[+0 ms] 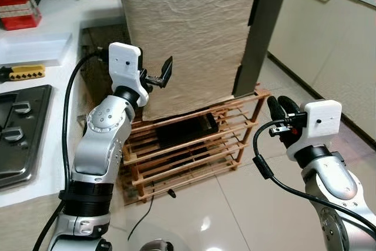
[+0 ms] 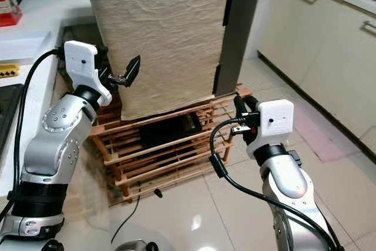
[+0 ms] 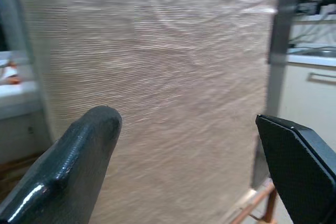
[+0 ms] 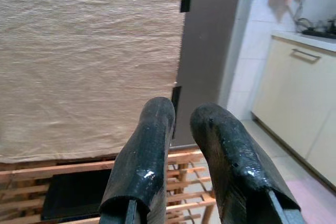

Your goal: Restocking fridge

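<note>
- Fridge [image 1: 188, 33], head views: stands straight ahead on a wooden slatted rack [image 1: 194, 139], its near face draped in beige cloth [image 1: 194, 57]; dark door edge [image 1: 264, 27] runs down its right side, door looks closed. Bench [image 1: 41, 39] with a hob [image 1: 17, 133] on the robot's left, cream cabinets [image 1: 329, 45] on the right. No stock item in either hand.
- Left gripper [image 1: 161, 74] is raised just beside the cloth's left part, fingers apart, nothing between them. Right gripper [image 1: 281, 110] sits lower, near the rack's right corner and below the door edge, fingers close together, holding nothing.
- Left wrist view: two black fingers [image 3: 68, 166] set wide apart, cloth filling the gap ahead, picture blurred, contact with the cloth cannot be told.
- Right wrist view: fingers [image 4: 142, 156] nearly touching, aimed at the dark door edge [image 4: 207, 51], rack slats below.
- Judgement: step in hand is getting the door open. No handle is visible, so the dark edge is the likely grab point. Right fingers should spread before reaching it. Avoid pinching the cloth, it would likely slide off rather than move the door. Watch the rack, the fridge could rock if pulled hard.
</note>
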### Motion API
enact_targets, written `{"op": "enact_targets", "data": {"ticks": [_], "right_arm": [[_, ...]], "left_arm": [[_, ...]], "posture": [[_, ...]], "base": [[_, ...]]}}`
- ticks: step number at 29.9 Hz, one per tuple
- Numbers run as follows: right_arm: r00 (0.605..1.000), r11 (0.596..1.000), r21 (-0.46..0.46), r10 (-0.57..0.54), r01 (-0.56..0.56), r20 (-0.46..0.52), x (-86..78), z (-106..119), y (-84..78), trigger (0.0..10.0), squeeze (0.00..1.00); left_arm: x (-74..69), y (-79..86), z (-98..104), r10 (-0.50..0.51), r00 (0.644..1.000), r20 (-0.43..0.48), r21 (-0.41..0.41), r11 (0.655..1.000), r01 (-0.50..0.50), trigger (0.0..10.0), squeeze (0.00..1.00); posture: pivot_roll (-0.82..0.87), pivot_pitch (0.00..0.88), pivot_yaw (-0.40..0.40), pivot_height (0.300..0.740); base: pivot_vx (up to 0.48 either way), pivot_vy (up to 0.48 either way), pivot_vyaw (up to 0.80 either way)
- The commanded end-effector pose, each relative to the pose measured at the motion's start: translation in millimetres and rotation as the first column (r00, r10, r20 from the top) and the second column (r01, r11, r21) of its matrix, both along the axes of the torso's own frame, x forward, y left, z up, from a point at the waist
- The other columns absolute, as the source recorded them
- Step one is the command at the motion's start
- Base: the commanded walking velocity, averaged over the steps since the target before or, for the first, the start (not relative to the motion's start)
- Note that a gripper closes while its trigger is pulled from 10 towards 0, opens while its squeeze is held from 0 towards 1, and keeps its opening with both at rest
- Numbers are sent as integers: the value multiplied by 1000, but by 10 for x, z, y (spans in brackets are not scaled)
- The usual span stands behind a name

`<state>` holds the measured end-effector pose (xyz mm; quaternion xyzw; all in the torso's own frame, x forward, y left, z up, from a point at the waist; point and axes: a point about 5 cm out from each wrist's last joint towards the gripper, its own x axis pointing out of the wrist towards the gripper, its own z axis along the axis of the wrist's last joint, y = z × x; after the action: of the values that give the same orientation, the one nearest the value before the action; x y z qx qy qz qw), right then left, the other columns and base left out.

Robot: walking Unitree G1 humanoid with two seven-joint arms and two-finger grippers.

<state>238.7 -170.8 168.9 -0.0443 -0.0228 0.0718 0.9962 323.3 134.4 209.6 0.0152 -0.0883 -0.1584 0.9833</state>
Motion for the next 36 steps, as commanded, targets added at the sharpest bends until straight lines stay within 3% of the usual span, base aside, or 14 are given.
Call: {"op": "enact_targets", "data": {"ticks": [1, 17, 36], "right_arm": [[1000, 1000, 1, -3, 3, 20, 0, 53, -21, 10000, 0], [1000, 999, 27, -18, 18, 10, -6, 37, -26, 10000, 0], [1000, 999, 30, -30, 30, 1, -4, 30, -30, 10000, 0]], "left_arm": [[-6, -34, 56, -21, 1000, 21, 21, 1000, 20, 10000, 0], [-79, -215, 39, -113, 993, 37, 56, 992, 111, 10000, 0], [-116, -202, -10, -92, 996, -2, 29, 995, 92, 10000, 0]], "posture": [[-36, 3, 27, 740], [-32, 19, 33, 740], [-27, 34, 34, 740]], "base": [[0, 0, 0], [0, 123, -76], [0, 0, 0]]}}
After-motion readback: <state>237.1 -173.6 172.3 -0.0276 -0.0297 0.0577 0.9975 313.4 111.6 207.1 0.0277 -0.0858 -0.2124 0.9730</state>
